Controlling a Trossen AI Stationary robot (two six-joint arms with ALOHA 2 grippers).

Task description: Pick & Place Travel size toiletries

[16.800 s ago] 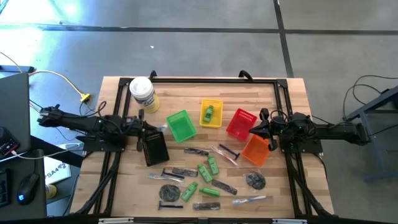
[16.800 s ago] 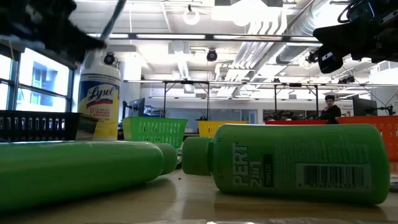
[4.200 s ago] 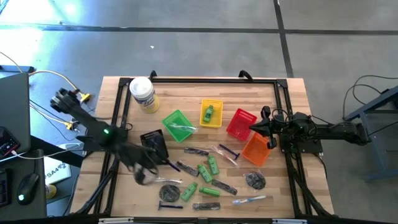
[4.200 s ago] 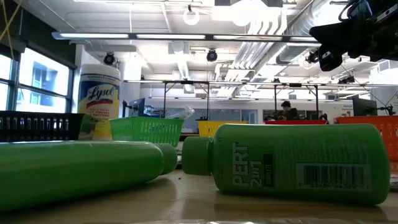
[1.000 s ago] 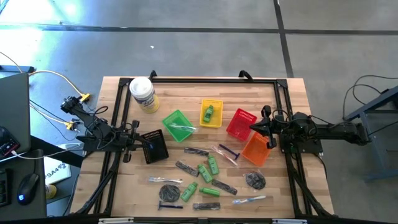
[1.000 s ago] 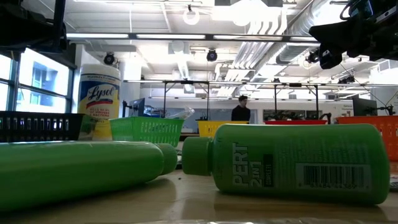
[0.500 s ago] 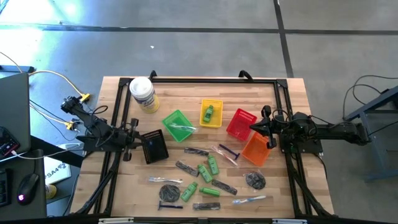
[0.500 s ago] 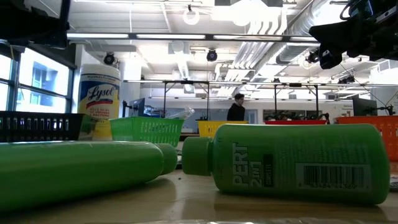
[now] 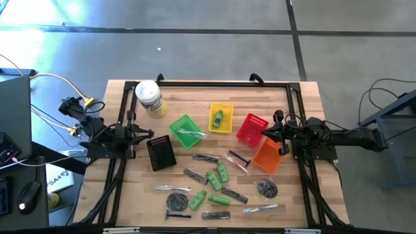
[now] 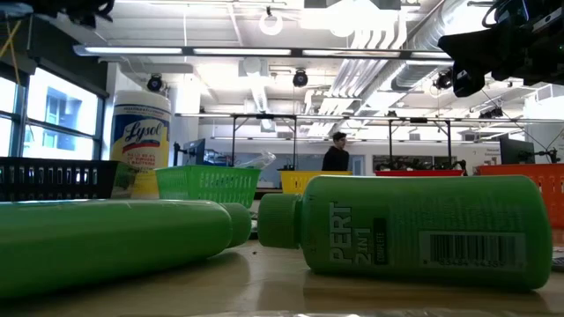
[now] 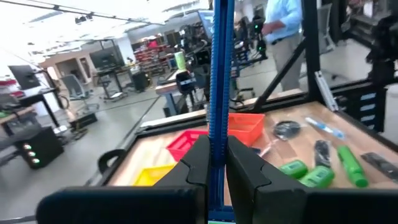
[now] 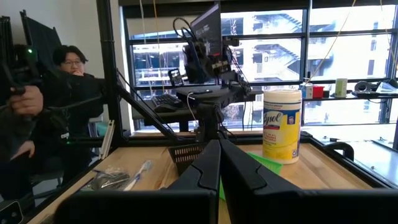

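Wooden table [image 9: 195, 97] fills your overhead view, ringed by a black frame, and the black basket [image 9: 160, 155] near its left side is your landmark. Your left gripper [image 9: 151, 135] hangs just above and left of that basket, fingers [image 11: 200, 163] clamped on a thin blue razor handle [image 11: 221, 81] that stands up between them in the wrist view. Your right gripper [image 9: 263, 134] waits far to the right of the black basket, between the red basket [image 9: 252, 129] and the orange basket [image 9: 267, 156], fingers [image 12: 208, 168] pressed together with nothing between them.

Right of the black basket sits the green basket [image 9: 187, 131] with a clear-wrapped piece [image 9: 190, 134] in it, then the yellow basket [image 9: 220, 118] holding one green bottle [image 9: 218, 117]. Behind the black basket, toward the far left corner, stands the wipes jar [image 9: 149, 97].

Most toiletries lie loose on the table in front of and to the right of the black basket: green bottles [image 9: 218, 175], dark sticks [image 9: 195, 175], a wrapped piece [image 9: 171, 188], two grey discs [image 9: 177, 201], and a razor [image 9: 238, 157] near the orange basket. From table height, two green bottles [image 10: 414, 229] lie on their sides close to the camera. You can see a person [image 10: 335, 152] far back in the room.
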